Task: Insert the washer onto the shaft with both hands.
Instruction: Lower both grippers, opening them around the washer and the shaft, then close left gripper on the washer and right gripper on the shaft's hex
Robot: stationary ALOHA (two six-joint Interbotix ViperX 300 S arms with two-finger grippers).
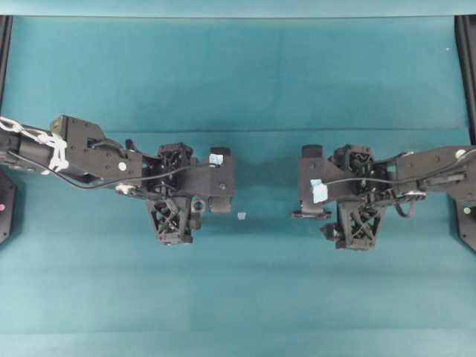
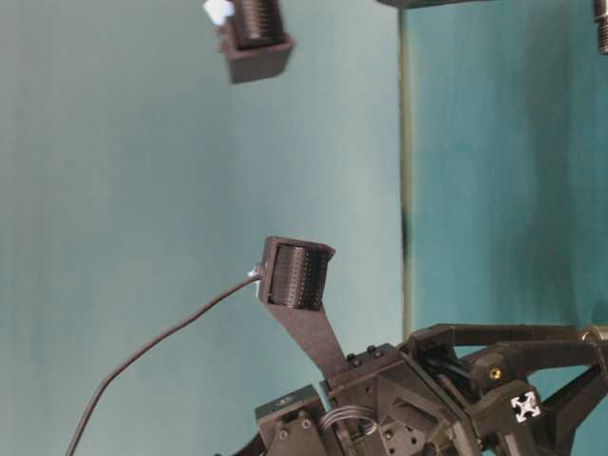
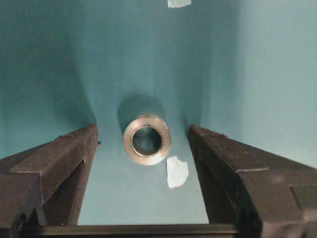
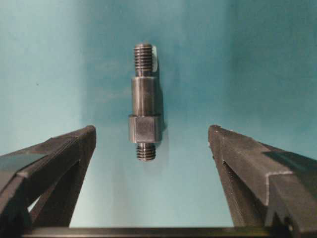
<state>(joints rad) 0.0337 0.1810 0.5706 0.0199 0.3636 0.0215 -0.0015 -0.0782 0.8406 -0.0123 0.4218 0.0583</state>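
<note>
1. The left gripper point(image 3: 143, 148) hangs over the teal table point(image 1: 238, 82) with its jaws spread wide and nothing held; the two black fingers point(image 3: 54, 163) frame the scene from either side in the left wrist view.
2. The washer point(image 3: 147, 139) lies flat on the table between those fingers, roughly midway, touching neither, its dark centre hole facing up.
3. A pale scrap of tape point(image 3: 177, 171) lies just beside the washer, toward the gripper's base and slightly toward the finger at the picture's right; another scrap point(image 3: 178, 3) shows at the far top edge.
4. The right gripper point(image 4: 151, 148) is likewise wide open and empty, its fingers point(image 4: 59, 163) well apart.
5. The shaft point(image 4: 144, 101) lies on the table ahead of the gap between the right fingers, pointing away from the gripper, threaded at both ends, its thicker collar nearest the fingertips.
6. From overhead, the left gripper point(image 1: 175, 212) and the right gripper point(image 1: 357, 219) face each other across the table, with a small blue scrap point(image 1: 241, 216) between them.
7. The table-level view shows only parts of the arms.
</note>
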